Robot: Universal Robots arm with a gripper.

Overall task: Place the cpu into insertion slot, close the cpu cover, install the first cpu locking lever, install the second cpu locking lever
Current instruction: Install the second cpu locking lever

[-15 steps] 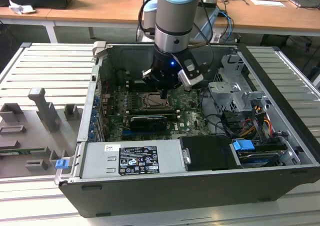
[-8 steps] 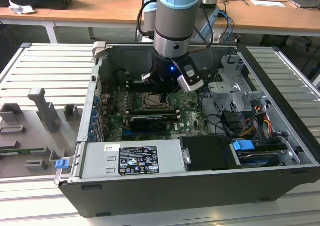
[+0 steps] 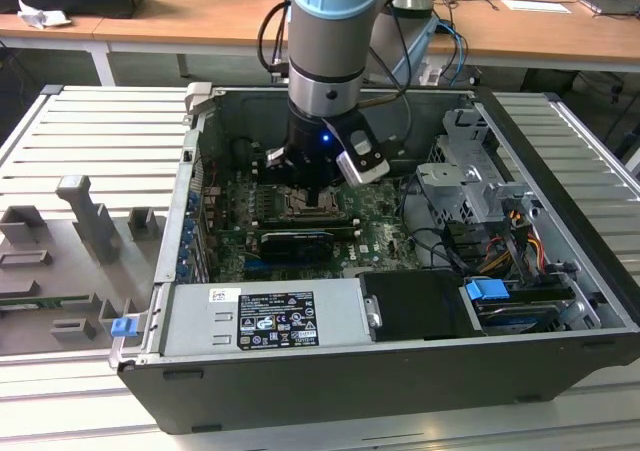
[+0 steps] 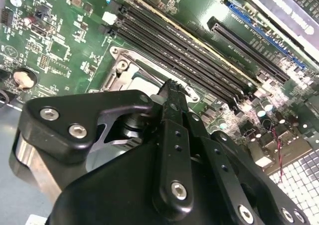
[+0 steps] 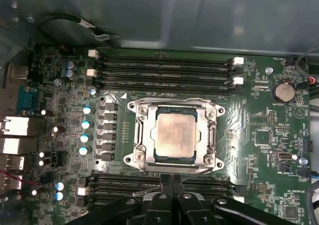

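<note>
Closing in on lever stage | cpu (image 5: 174, 135) seated in insertion slot (image 5: 155, 157), cpu cover (image 5: 138, 135) down over it | tool (image 5: 172, 185) fingers together, at socket's edge by memory slots (image 5: 164, 68) | next: hook locking lever, judged.

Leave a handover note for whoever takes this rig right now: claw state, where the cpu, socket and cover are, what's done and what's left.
Claw: fingers closed together, holding nothing, tips at the edge of the insertion slot beside the memory slots.
Cpu: lying flat in the insertion slot.
Cpu cover: appears folded down around the cpu, its cut-out centre showing the chip face.
Done: cpu placed; cover looks closed.
Left: whether either locking lever is latched cannot be told from these views; check both before going on.
</note>
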